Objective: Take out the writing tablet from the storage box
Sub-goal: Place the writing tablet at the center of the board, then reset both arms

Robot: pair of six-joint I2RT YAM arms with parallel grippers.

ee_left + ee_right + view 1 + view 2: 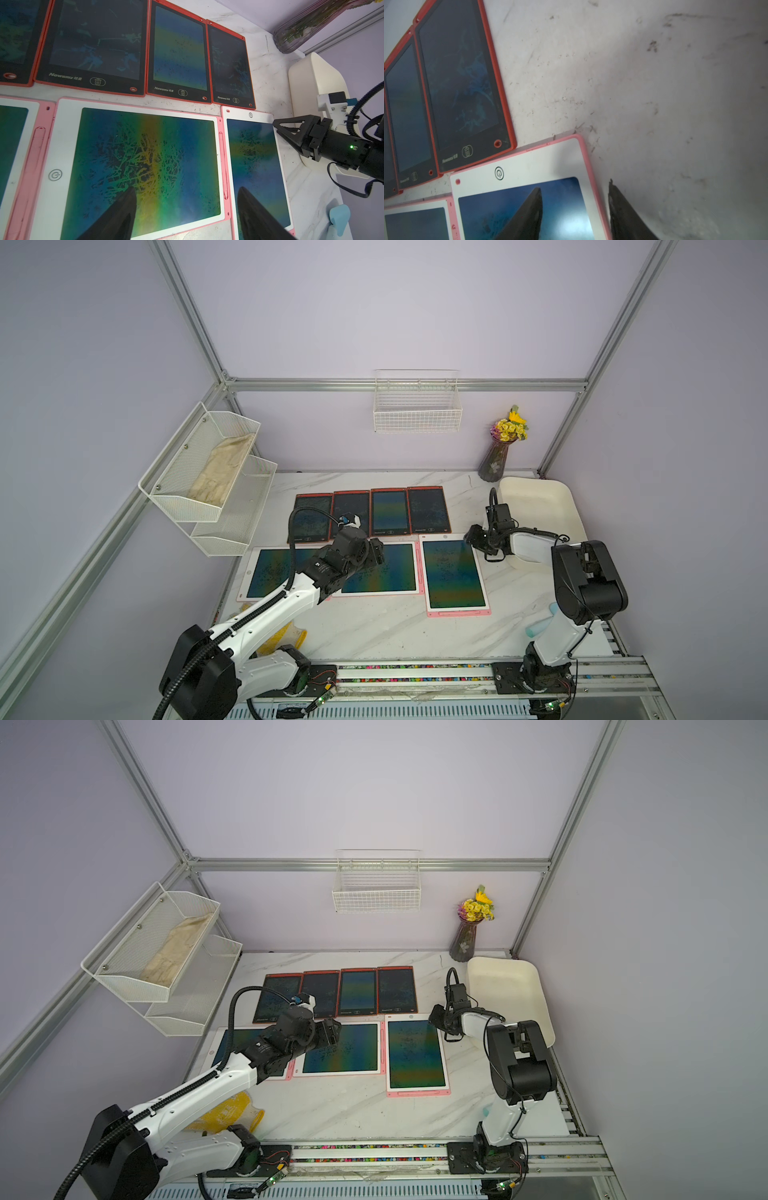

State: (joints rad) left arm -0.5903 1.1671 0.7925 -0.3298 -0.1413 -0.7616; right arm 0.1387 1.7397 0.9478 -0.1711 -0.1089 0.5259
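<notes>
The cream-white storage box (536, 506) (505, 990) stands at the back right of the table, and its visible inside is bare. Several writing tablets lie flat on the table. A pink-framed tablet (455, 576) (529, 164) lies left of the box. My right gripper (473, 537) (574, 185) hangs open over that tablet's far right corner, with one finger above the screen and the other past the pink edge. My left gripper (376, 558) (186, 188) is open above the middle pink tablet (145, 162), holding nothing.
Red-framed tablets (390, 512) fill the back row. A flower vase (496, 460) stands behind the box. A wire basket (417, 410) and a mesh shelf (208, 472) hang on the walls. A yellow item (282, 639) and a pale blue one (542, 624) lie near the front.
</notes>
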